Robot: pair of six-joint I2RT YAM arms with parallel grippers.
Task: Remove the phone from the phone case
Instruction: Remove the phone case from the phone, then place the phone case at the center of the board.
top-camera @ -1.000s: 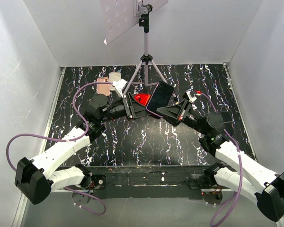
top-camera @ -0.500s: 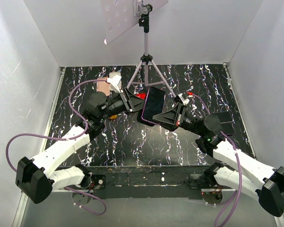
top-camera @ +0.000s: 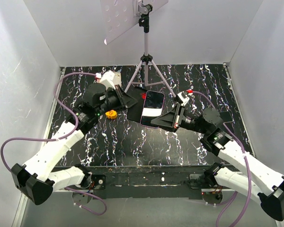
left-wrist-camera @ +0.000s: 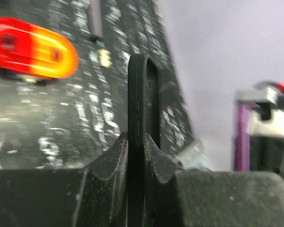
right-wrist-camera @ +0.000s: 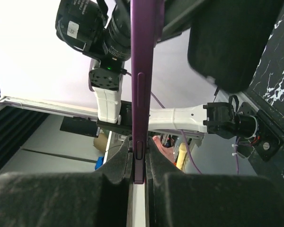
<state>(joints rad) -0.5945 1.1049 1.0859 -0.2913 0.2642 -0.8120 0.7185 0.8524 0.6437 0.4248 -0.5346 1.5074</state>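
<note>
My right gripper [top-camera: 166, 118] is shut on the lower edge of the phone [top-camera: 152, 107], which has a purple rim and a glossy dark screen and is held tilted above the table's middle. The right wrist view shows the phone [right-wrist-camera: 138, 71] edge-on, clamped in that gripper [right-wrist-camera: 138, 142]. My left gripper [top-camera: 129, 100] is shut on the black phone case [top-camera: 135, 112], just left of the phone. In the left wrist view the thin case [left-wrist-camera: 137, 90] stands edge-on in that gripper [left-wrist-camera: 136, 138]. I cannot tell whether case and phone touch.
A tripod [top-camera: 146, 64] carrying a white perforated panel [top-camera: 125, 14] stands at the back centre. An orange and red object [top-camera: 110, 114] lies on the black marbled table [top-camera: 132, 142] mostly hidden behind the phone case and shows again in the left wrist view [left-wrist-camera: 33, 47]. White walls enclose three sides.
My left gripper has shut on the case and its wrist has swung back and to the left. The right gripper has carried the phone left and toward the near side.
</note>
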